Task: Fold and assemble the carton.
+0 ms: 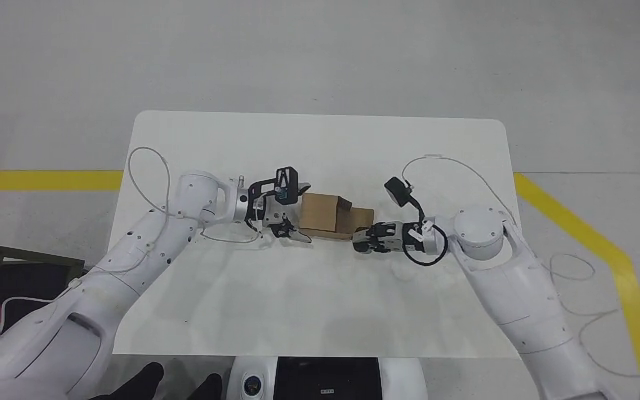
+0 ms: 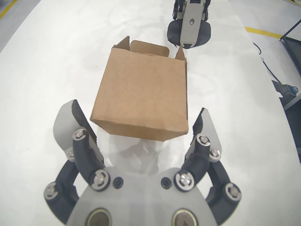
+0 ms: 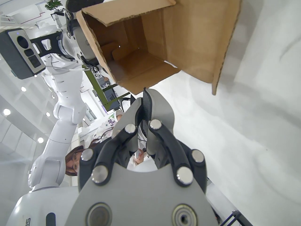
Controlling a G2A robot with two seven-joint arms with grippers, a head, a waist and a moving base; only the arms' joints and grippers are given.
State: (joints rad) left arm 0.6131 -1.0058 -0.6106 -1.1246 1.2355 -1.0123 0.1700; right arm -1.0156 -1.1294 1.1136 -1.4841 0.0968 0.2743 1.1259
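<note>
The brown cardboard carton (image 1: 325, 215) lies squared up at the middle of the white table (image 1: 400, 300), one end closed, the other's flaps unfolded beside the empty, pinched-together right gripper (image 3: 144, 95), while the left gripper (image 2: 138, 109) gapes wide, holding nothing, at the closed end.

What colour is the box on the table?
The carton is plain brown cardboard, with no pattern that I can see. The left wrist view shows it best.

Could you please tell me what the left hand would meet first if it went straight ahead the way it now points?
Most likely the carton: its closed end sits directly ahead of the open left hand, though depth makes contact hard to judge.
</note>
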